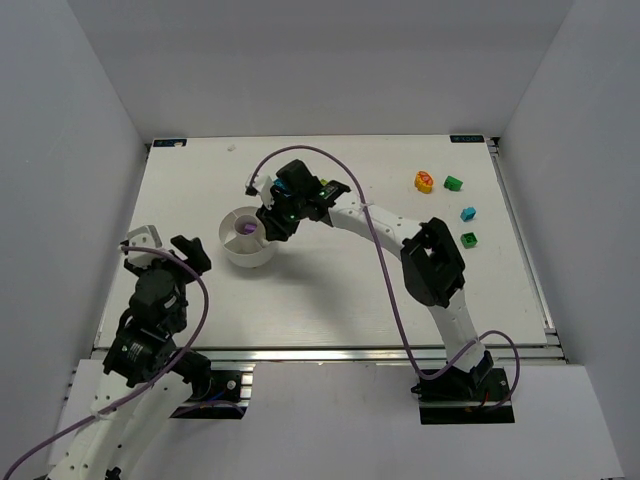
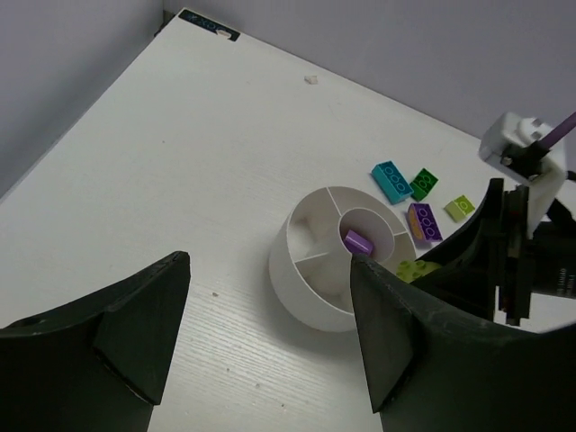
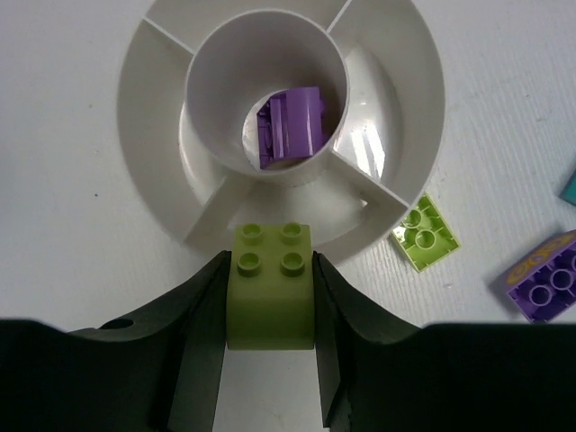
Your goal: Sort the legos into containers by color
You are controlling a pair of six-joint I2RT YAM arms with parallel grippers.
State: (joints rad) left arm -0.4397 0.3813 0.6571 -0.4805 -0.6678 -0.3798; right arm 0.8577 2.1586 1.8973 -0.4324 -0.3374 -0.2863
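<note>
Our right gripper (image 3: 270, 263) clamps the lime brick (image 3: 270, 301) at the rim of the bowl (image 3: 148, 180). We centre it over the empty outer wedge (image 3: 279, 205), clear of the dividers (image 3: 207, 207), before releasing.

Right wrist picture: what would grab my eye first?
A lime-green brick is pinched in the right tool at the edge of a round white divided bowl. One purple brick lies in the bowl's centre cup, with loose bricks scattered just outside it.
</note>
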